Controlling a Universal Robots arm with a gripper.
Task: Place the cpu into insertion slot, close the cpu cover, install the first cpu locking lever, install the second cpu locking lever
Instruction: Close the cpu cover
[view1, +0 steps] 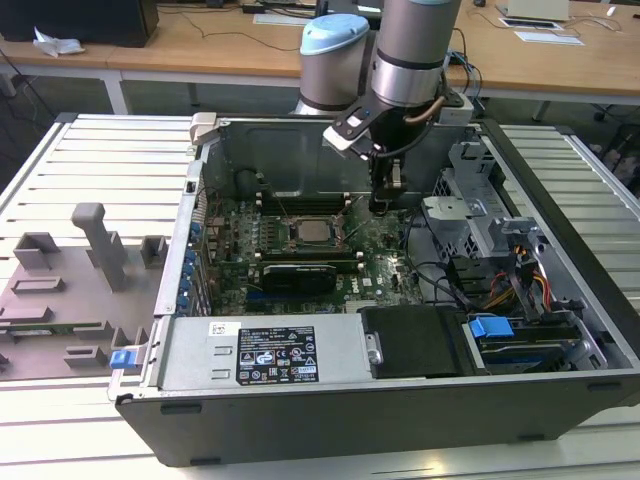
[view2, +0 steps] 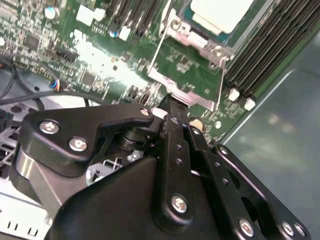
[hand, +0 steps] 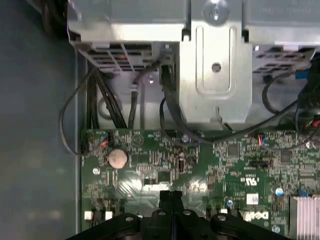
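Gleaming pale, the square cpu (view2: 220, 12) lies beside the raised grey cpu cover (view2: 192, 34).

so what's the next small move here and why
Likely a small push on the raised cpu cover: the shut end effector has its tip close beside it, and the cpu already lies in its open socket.
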